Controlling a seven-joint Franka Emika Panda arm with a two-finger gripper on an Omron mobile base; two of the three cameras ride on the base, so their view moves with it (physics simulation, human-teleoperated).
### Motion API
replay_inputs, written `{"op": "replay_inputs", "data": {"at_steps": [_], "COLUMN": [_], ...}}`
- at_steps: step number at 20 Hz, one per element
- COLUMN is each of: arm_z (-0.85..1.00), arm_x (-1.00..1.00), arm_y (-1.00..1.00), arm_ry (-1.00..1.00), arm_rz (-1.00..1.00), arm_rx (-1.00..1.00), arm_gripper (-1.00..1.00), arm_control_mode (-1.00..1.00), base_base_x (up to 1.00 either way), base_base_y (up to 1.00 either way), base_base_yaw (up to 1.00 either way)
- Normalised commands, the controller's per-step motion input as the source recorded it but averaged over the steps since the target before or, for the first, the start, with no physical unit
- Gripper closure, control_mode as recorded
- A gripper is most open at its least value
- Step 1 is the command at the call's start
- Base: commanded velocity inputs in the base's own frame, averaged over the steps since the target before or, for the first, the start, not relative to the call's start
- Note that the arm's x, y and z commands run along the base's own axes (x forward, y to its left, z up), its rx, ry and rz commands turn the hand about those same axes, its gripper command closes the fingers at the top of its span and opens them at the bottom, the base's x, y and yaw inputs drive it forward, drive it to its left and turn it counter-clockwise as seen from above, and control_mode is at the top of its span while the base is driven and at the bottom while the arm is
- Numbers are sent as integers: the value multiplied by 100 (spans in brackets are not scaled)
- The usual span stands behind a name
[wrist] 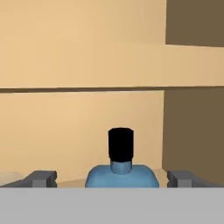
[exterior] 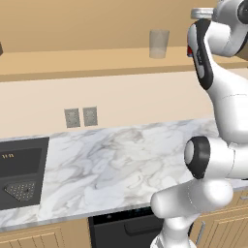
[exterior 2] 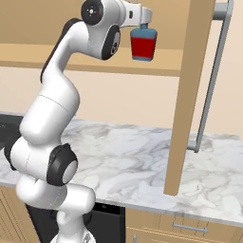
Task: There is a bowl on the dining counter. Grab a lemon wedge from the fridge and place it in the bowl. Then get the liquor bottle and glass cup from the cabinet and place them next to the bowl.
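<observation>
Wooden cabinet (exterior: 97, 60) shelf holds the glass cup (exterior: 159, 43) left of a blue liquor bottle (exterior 2: 143, 44), which our gripper (wrist: 112, 179) straddles with jaws spread, the cabinet's open door (exterior 2: 190, 95) just right.

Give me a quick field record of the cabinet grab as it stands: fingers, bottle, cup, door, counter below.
gripper: raised to the cabinet shelf, at the bottle's neck
fingers: spread wide, one on each side of the bottle, not touching it
liquor bottle: blue, red label, black cap, upright on the shelf
glass cup: clear, upright on the same shelf, apart from the arm
cabinet door: swung open, edge toward the right base camera
counter below: marble top, black cooktop at its left
</observation>
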Motion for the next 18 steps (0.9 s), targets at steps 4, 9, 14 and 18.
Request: {"op": "replay_inputs", "data": {"at_steps": [4,9,14,18], "arm_z": [-16,-2,-3,-15], "arm_x": [30,38,47,40], "arm_y": [-20,-17,-9,-9], "arm_ry": [-1,-5,-1,0], "arm_rz": [0,0,0,2], "arm_rx": [0,0,0,0], "arm_gripper": [-100,-100,-100,-100], "arm_control_mode": [-100,-100,-100,-100], "base_base_x": [0,0,0,0], "base_base_y": [0,0,0,0], "base_base_yaw": [0,0,0,0]}}
